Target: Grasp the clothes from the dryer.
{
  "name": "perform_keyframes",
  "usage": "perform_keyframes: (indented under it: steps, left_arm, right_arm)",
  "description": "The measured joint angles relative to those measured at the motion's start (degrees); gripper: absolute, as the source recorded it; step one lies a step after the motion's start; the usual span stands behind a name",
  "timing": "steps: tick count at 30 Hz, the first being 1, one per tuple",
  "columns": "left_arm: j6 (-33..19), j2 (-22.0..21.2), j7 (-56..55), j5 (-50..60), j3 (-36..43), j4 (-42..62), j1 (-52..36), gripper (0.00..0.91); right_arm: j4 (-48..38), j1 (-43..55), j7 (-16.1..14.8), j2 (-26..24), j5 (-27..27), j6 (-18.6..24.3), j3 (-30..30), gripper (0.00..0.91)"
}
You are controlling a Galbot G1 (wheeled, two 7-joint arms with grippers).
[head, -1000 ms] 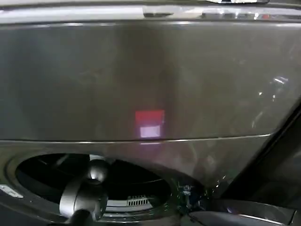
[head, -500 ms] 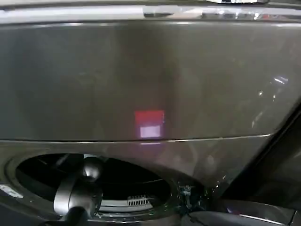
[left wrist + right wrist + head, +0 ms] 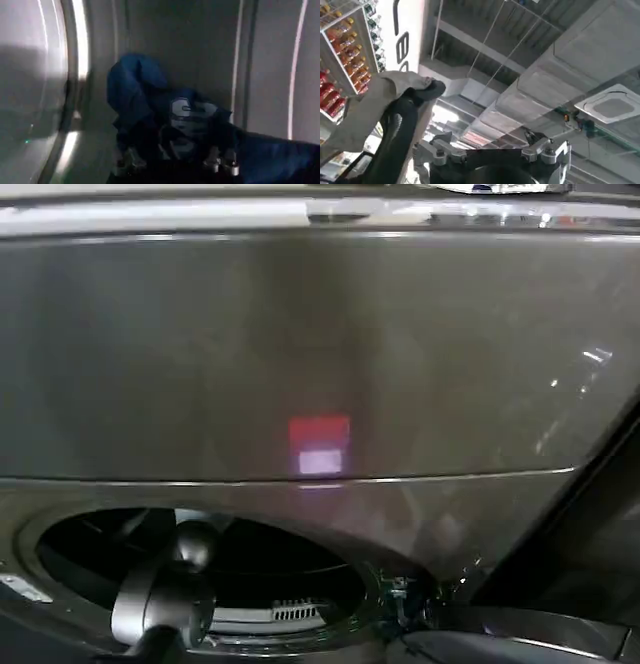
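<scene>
1. You have one dryer [image 3: 320, 354] before you: a brown-grey metal front with one small red light [image 3: 319, 431] and one wide round porthole [image 3: 200, 574] low on the left.
2. You have one bundle of clothes [image 3: 170, 120], dark navy with a pale print, lying inside the silver drum [image 3: 30, 90] against its curved wall.
3. Your left arm [image 3: 165, 604] reaches in through the porthole, its rounded joint sitting at the opening.
4. Your left gripper [image 3: 175, 162] sits right at the bundle, its fingers [image 3: 127, 160] spread apart with dark fabric between them; whether they press the cloth you cannot tell.
5. Your right gripper [image 3: 490, 152] is parked well away, pointing up at the ceiling, fingers apart and holding nothing.
</scene>
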Motion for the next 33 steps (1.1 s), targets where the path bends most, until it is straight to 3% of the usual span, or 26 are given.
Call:
perform_keyframes:
  steps: [12,19,25,33]
  left_arm:
    - [1.05,0.15,0.02,-0.84,-0.04,-2.4,0.94,0.0]
    - [2.18,0.76,-3.97,-7.31,0.93,-5.84,2.06,0.0]
    - [4.12,0.44,-13.41,-17.42,1.74,-10.15,3.29,0.0]
    - [9.62,-1.42,-34.81,-34.59,1.46,-17.91,6.92,0.0]
  right_arm:
    - [-0.19,0.18,0.03,-0.08,0.0,-0.05,0.12,0.907]
    - [-0.11,0.19,-0.06,0.03,0.03,0.02,0.01,0.907]
    - [-0.04,0.34,-0.5,0.44,0.0,0.05,-0.24,0.907]
    - [0.01,0.35,-0.98,1.0,0.75,0.09,-0.33,0.907]
